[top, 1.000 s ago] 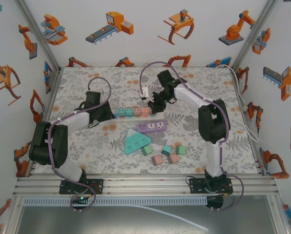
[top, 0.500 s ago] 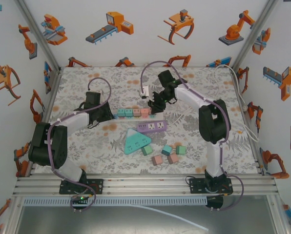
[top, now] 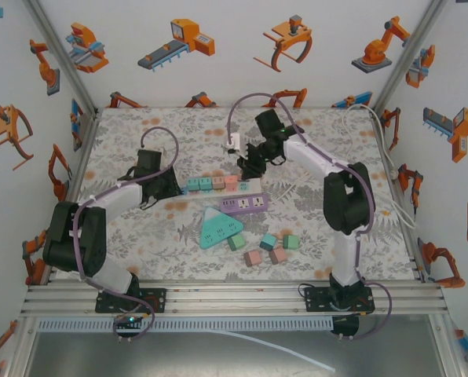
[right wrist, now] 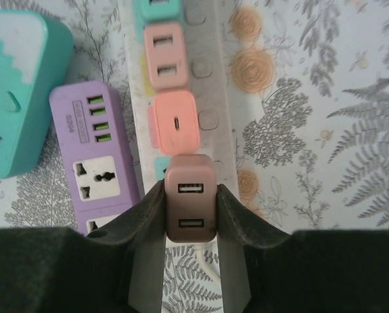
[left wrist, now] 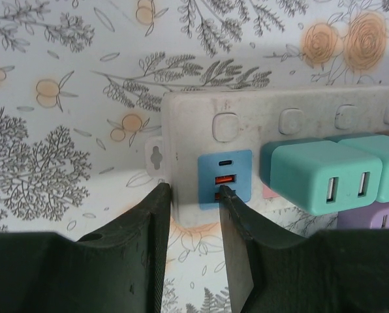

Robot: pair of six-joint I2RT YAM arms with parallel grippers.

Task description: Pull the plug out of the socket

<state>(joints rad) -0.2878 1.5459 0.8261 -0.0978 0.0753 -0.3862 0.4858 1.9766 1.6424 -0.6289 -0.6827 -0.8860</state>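
Observation:
The socket is a long white power strip (top: 257, 185) (left wrist: 260, 107) (right wrist: 214, 85) with teal (left wrist: 318, 176) and pink plugs (right wrist: 175, 122) seated along it. My left gripper (top: 175, 187) (left wrist: 194, 192) is shut on the strip's left end, beside its blue USB panel (left wrist: 225, 173). My right gripper (top: 250, 166) (right wrist: 191, 189) is shut on a brownish-pink plug (right wrist: 191, 205) with two USB ports, holding it above the strip's right end, clear of a teal socket face (right wrist: 159, 168).
A purple power strip (top: 244, 204) (right wrist: 93, 150) lies just in front of the white one. A teal triangular adapter (top: 218, 228) (right wrist: 18, 91) is nearer the front, with several loose cube plugs (top: 269, 247) to its right. Printed walls enclose the table.
My right gripper has risen slightly and drawn back from the strip with the plug in it. The left gripper has kept its hold on the strip's end.

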